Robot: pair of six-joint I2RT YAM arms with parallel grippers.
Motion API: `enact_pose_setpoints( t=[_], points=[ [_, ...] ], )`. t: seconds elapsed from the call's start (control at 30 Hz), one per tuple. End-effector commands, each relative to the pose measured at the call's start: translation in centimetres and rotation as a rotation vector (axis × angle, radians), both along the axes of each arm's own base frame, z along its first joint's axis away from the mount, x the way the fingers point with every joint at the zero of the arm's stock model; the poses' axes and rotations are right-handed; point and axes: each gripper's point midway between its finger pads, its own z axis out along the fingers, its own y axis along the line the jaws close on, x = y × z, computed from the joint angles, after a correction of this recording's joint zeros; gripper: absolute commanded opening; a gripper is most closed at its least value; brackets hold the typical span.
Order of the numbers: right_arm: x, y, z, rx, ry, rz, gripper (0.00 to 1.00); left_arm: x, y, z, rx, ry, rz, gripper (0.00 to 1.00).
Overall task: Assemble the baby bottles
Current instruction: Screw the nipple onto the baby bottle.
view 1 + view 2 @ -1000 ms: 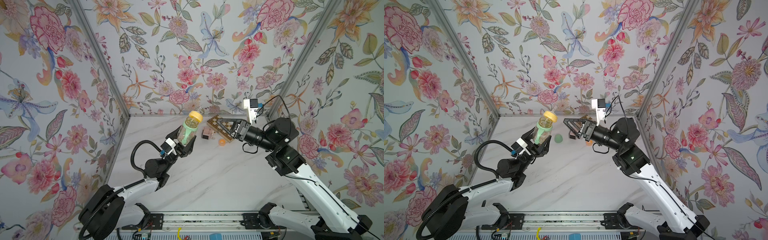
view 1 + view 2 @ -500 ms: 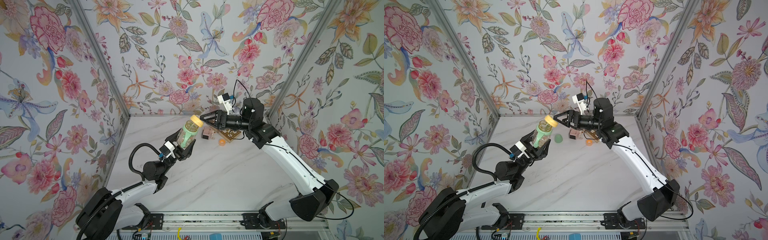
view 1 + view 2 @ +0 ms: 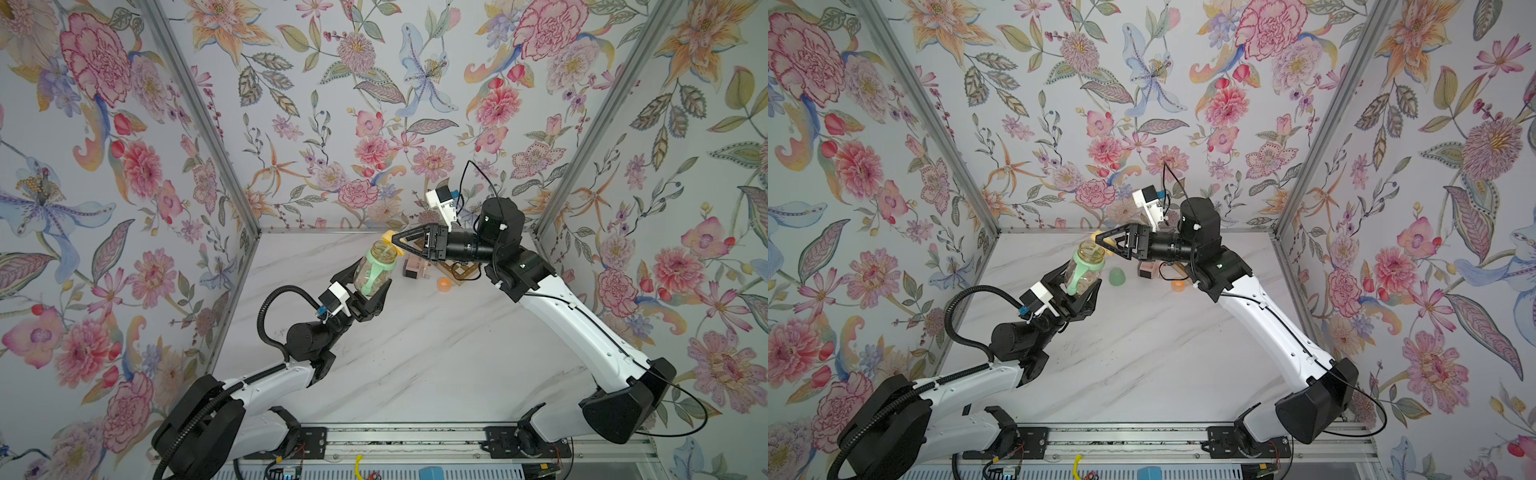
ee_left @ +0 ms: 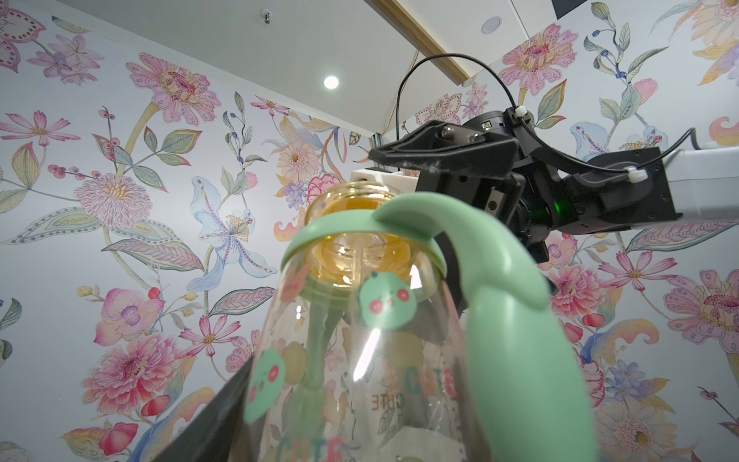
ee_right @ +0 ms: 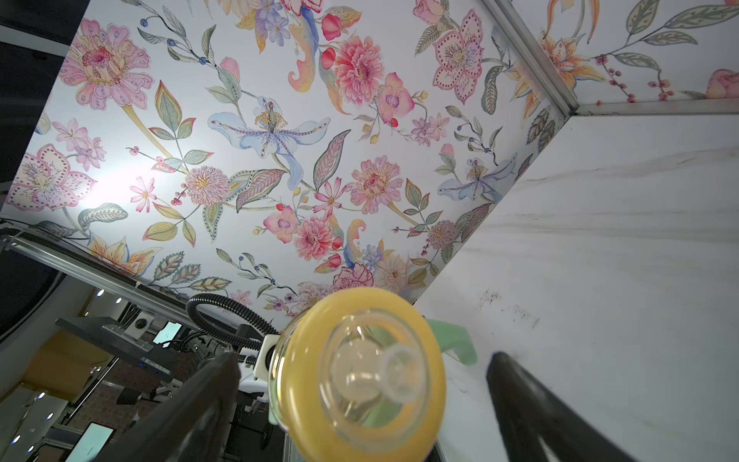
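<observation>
The clear bottle [image 3: 376, 266] with its mint-green collar [image 3: 369, 278] is clamped in the left gripper [image 3: 368, 280], raised above the table [image 3: 415, 353] and tilted toward the far right. The yellow nipple ring [image 5: 304, 360] is seen at its mouth, flanked by the widely spread right gripper [image 5: 362, 356]; contact cannot be told.

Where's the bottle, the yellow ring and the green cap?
bottle [image 4: 380, 360]: left wrist view, its clear belly.
yellow ring [image 5: 298, 372]: right wrist view, its yellow rim.
green cap [image 3: 1117, 276]: a top view, its dome.
</observation>
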Motion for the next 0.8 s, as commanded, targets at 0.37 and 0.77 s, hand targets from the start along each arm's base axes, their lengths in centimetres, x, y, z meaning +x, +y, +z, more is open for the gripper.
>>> enact_pose_setpoints(
  t=[0.37, 0.77],
  points=[
    [-0.3, 0.6, -0.7, -0.047, -0.028, 0.009, 0.58, -4.0, 2.5, 2.4, -0.118, -0.187, -0.023, 0.00],
    [-2.5, 1.3, -5.7, -0.252, -0.083, 0.012, 0.44, -4.2, 2.5, 0.3, -0.088, -0.145, -0.025, 0.00]
  ],
)
